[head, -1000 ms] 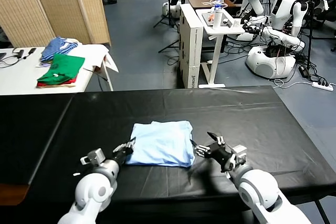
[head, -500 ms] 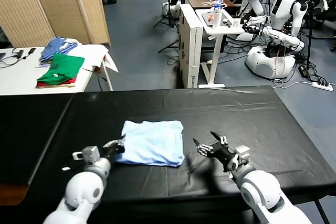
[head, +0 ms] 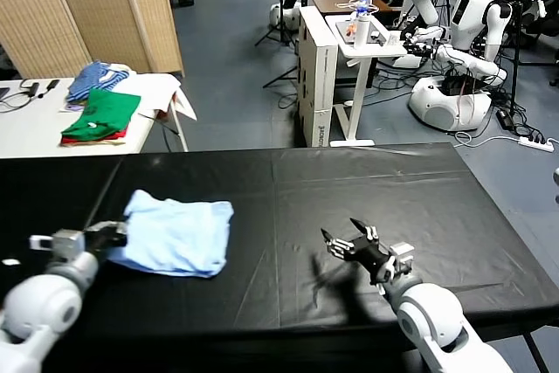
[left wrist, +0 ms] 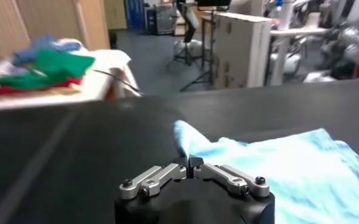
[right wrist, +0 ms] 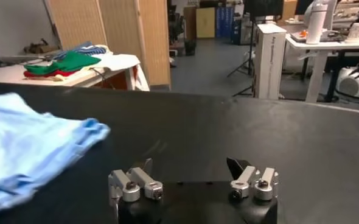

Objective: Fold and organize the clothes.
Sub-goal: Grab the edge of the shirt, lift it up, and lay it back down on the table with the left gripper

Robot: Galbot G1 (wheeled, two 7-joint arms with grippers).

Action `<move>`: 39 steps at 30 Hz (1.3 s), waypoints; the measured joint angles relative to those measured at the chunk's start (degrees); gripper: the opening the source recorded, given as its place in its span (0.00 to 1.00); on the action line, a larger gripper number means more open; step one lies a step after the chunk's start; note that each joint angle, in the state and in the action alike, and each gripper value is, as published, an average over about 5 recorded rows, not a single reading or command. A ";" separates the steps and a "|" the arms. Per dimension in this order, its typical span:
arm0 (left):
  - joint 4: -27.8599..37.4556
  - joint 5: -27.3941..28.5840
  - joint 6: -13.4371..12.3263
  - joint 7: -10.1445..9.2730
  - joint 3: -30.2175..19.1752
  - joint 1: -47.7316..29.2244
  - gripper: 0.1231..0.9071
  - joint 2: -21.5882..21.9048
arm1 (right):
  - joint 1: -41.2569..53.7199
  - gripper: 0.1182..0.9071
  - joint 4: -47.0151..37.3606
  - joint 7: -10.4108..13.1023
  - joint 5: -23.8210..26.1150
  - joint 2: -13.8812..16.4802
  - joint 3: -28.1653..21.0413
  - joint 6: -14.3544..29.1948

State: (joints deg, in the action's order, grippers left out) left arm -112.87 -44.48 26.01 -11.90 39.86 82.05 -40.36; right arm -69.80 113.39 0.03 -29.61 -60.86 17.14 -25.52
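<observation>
The folded sky-blue T-shirt [head: 175, 233] lies on the black surface [head: 367, 189] at about nine o'clock from its middle, long axis running nine to three. The left tool [head: 112, 235] is clenched on the shirt's near-left corner, so the cloth extends toward three o'clock from it. The right tool [head: 349, 245], released and empty, hovers well apart at about three o'clock; the left arm is plainly nearer.

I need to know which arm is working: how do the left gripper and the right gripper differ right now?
The left gripper is shut on the blue T-shirt's edge; the right gripper is open and holds nothing. The left gripper sits far out on the left of the black table; the right gripper hovers apart from the shirt, nearer the middle. Both are low over the table.
</observation>
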 joint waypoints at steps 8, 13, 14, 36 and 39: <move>-2.35 -2.17 0.87 -1.96 10.67 6.05 0.04 6.03 | -0.24 1.00 -0.59 -0.32 -0.31 -0.61 0.25 0.72; -7.09 -7.46 3.30 -7.36 9.76 5.17 0.04 4.92 | -1.04 1.00 -0.22 -0.13 -0.24 -0.99 0.83 0.70; -8.28 -8.98 3.58 -8.57 8.74 4.53 0.04 4.24 | -1.20 1.00 -0.03 -0.02 -0.19 -1.02 0.97 0.61; -9.16 -6.74 4.36 -8.79 -23.56 -12.89 0.22 -25.28 | -2.51 1.00 2.41 1.39 -3.01 0.57 1.37 -1.52; -9.26 -6.67 3.94 -7.45 -24.23 -12.23 0.46 -26.71 | -1.35 1.00 2.14 1.86 -6.03 0.52 -0.25 -2.52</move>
State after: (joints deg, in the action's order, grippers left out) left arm -122.13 -51.15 29.95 -19.35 15.63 69.82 -67.07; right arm -71.14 115.53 1.89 -35.64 -60.35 16.89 -28.04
